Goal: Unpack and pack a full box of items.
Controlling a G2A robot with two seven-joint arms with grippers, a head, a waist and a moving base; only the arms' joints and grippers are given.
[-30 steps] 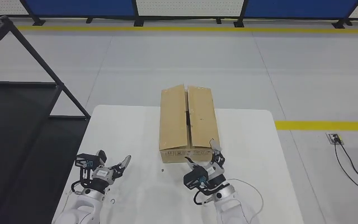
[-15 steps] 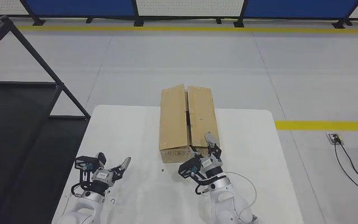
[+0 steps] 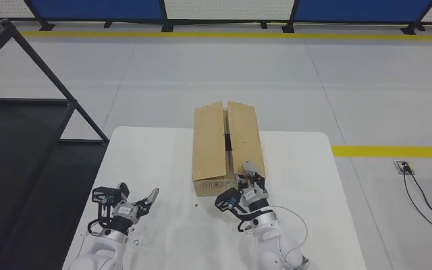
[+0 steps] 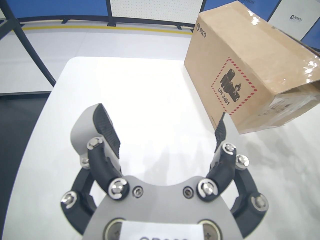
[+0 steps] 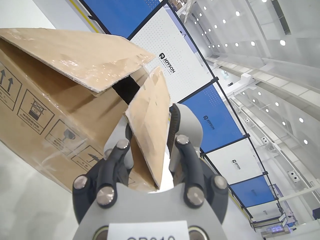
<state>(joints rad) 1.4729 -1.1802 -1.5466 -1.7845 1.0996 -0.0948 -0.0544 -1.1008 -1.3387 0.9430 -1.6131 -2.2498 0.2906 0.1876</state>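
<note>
Unpacking is judged barely begun: one top flap [image 5: 150, 101] of the brown cardboard box [image 3: 226, 145] is straddled by the right gripper [image 5: 150, 123]'s part-spread fingers [image 5: 186, 123], while the left gripper [image 4: 162, 116]'s are held wide apart.

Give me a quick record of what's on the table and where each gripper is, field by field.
table: white, with one cardboard box on it
box: stands at the far middle of the table
top flaps: partly raised, with a dark gap between them
left gripper: fingers open, holding nothing, above bare table, apart from the box
right gripper: at the box's near end, around the corner of one flap; cannot tell whether it grips
</note>
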